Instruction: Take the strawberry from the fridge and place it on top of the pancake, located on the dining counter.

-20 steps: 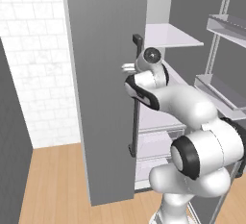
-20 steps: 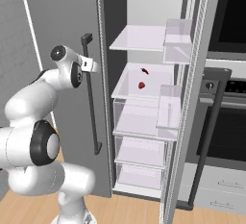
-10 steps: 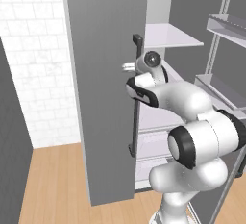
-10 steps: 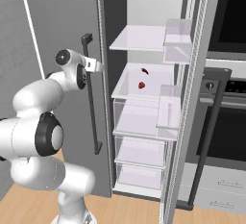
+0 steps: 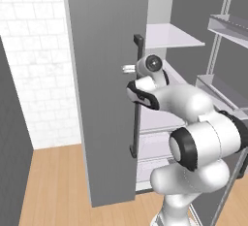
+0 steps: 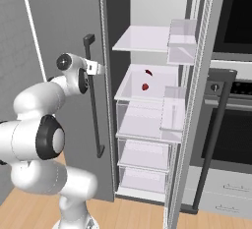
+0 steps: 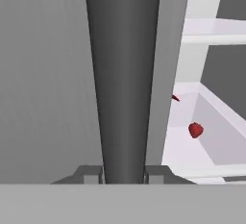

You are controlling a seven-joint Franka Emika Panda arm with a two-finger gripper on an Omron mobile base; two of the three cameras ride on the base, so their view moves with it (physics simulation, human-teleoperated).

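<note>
The fridge stands with only its right door open, its grey left door (image 5: 99, 99) (image 6: 59, 26) shut. My gripper (image 7: 124, 174) (image 5: 129, 68) (image 6: 100, 68) is shut on that door's long dark vertical handle (image 7: 124, 74) (image 5: 137, 99) (image 6: 93, 105), near its top end. The strawberry (image 6: 144, 87) (image 7: 195, 130), small and bright red, lies on a white middle shelf (image 6: 130, 93) inside, to the right of the handle. A darker thin red item (image 6: 148, 72) (image 7: 175, 98) lies behind it. The pancake and the dining counter are out of view.
The fridge's right door (image 6: 197, 100) stands open with clear bins (image 6: 183, 46). A dark wall oven (image 6: 234, 21) with a bar handle (image 6: 216, 125) is beyond it. Clear drawers (image 6: 145, 154) fill the lower fridge. A white brick wall (image 5: 34, 50) lies left, above wood floor (image 5: 53, 186).
The jaws, open before, have closed on the door handle. The arm's elbow has shifted slightly; the door and the strawberry stay put.
</note>
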